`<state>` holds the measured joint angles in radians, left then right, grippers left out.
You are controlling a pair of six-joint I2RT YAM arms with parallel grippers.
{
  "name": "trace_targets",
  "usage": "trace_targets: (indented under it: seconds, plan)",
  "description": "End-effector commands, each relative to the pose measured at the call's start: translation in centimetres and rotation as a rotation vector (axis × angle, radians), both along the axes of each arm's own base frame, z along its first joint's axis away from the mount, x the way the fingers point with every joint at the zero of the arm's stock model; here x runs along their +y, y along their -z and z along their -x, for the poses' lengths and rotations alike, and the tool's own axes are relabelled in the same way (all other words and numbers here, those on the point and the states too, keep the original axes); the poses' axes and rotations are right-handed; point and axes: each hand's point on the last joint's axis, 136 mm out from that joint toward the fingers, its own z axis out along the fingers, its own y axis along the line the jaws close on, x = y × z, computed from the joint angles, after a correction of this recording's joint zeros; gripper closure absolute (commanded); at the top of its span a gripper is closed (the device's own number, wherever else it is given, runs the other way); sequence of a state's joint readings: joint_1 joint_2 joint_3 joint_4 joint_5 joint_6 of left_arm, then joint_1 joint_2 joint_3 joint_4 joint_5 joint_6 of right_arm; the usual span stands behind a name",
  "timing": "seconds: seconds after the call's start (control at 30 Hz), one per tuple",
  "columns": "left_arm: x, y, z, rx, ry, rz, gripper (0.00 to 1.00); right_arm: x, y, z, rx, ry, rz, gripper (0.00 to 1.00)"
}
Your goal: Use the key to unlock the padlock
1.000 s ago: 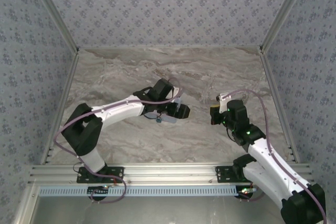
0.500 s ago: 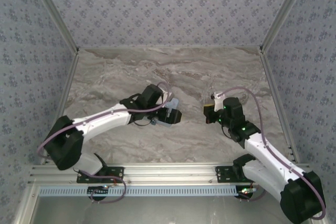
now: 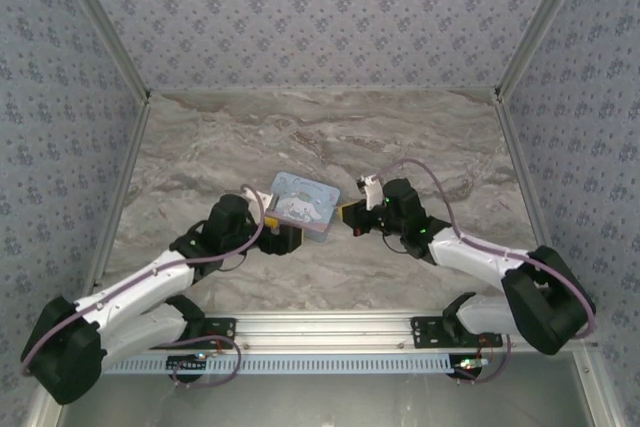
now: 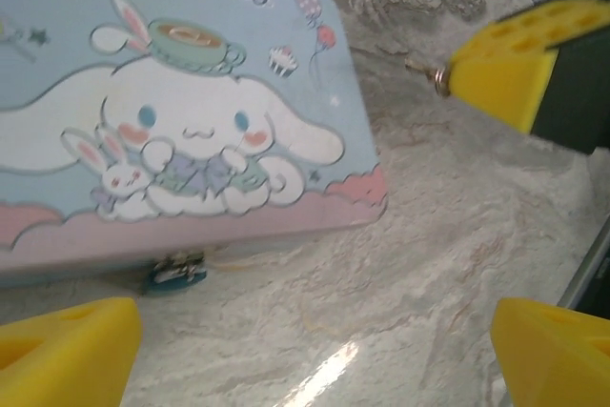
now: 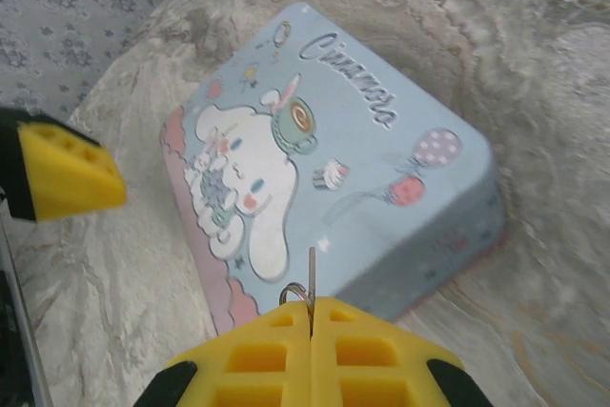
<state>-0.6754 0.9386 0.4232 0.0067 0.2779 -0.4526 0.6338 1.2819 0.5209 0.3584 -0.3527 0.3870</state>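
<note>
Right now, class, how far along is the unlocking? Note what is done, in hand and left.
Done: the key is picked up, pinched in the shut right gripper. In hand: that gripper holds it near the tin, while the open left gripper faces the padlock at the tin's side. Left: key into padlock, turn, open it.

arm links (image 3: 145,285) white | joints (image 3: 232,219) black | cables (image 3: 432,175) purple | end effector pads (image 5: 257,359) yellow

The marbled grey-beige counter (image 3: 400,137) carries a light-blue cartoon tin (image 3: 305,202), lying flat and askew near the middle, somewhat toward the near edge. A tiny padlock (image 4: 176,271) sits at the foot of the tin's pink-banded side wall.
</note>
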Motion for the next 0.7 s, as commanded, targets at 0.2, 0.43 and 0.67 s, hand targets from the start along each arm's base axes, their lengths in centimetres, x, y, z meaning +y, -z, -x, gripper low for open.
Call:
trace_targets:
  seconds: [0.2, 0.43, 0.67]
  plan:
    - [1.4, 1.9, 0.2, -0.083, -0.004, -0.048, 0.04, 2.7, -0.6, -2.2, 0.007, 0.048, -0.064, 1.0]
    - [-0.1, 4.8, -0.4, -0.008, 0.064, -0.049, 0.11, 2.2, 1.1, -2.7, 0.043, 0.089, -0.012, 1.0]
    - [-0.4, 6.6, -2.0, -0.061, 0.067, -0.111, 0.16, 1.9, 1.9, -2.6, 0.041, 0.098, 0.023, 1.0]
